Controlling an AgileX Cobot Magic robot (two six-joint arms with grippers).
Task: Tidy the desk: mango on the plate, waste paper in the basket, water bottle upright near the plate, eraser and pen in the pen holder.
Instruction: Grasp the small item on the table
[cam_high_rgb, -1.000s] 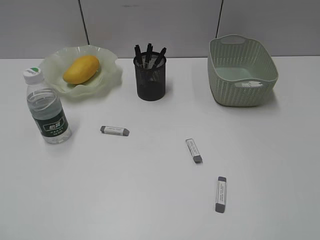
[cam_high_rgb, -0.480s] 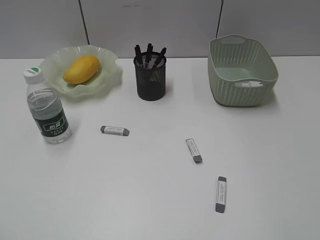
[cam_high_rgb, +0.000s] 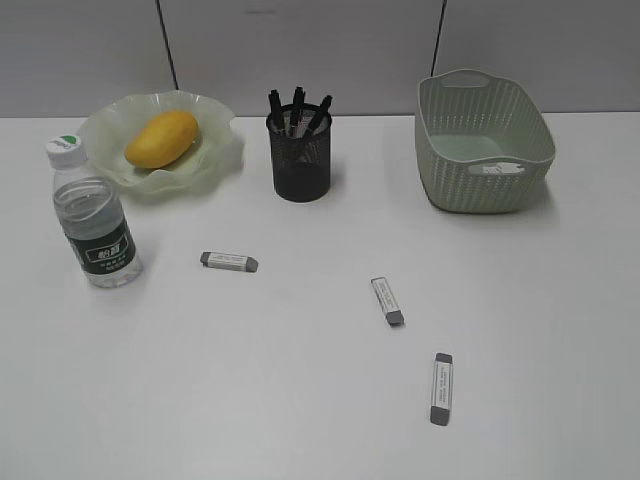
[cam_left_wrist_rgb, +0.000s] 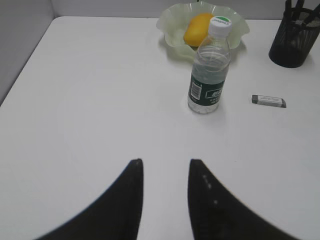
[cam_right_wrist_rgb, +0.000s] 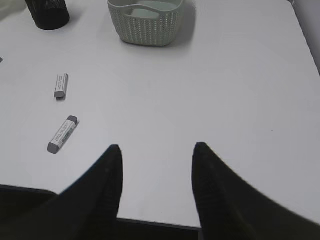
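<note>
Nearest the exterior camera, one grey-and-white eraser (cam_high_rgb: 441, 388) lies on the white counter (cam_high_rgb: 300, 400), right of centre, pointing roughly away from the viewer. A second eraser (cam_high_rgb: 388, 301) lies a little farther back and to its left, angled slightly. A third eraser (cam_high_rgb: 229, 262) lies left of centre, almost crosswise. All three are well apart from each other.

Farther left, the water bottle (cam_high_rgb: 93, 215) stands upright with its cap on, near the front edge of the plate (cam_high_rgb: 215, 155). The mango (cam_high_rgb: 162, 138) lies in the plate, at the back left of the counter. Right of the plate stands the black mesh pen holder (cam_high_rgb: 301, 155), with several dark pens (cam_high_rgb: 297, 108) sticking up from it. At the back right sits the basket (cam_high_rgb: 484, 140); something pale lies at its near end, too indistinct to identify.

Neither arm appears in the exterior view. In the left wrist view the left gripper (cam_left_wrist_rgb: 164, 172) hangs over bare counter, short of the bottle, its jaws partly apart and gripping nothing. In the right wrist view the right gripper (cam_right_wrist_rgb: 156, 155) hangs over the near edge of the counter, jaws spread wider, also with nothing between them; two erasers lie ahead to its left.
</note>
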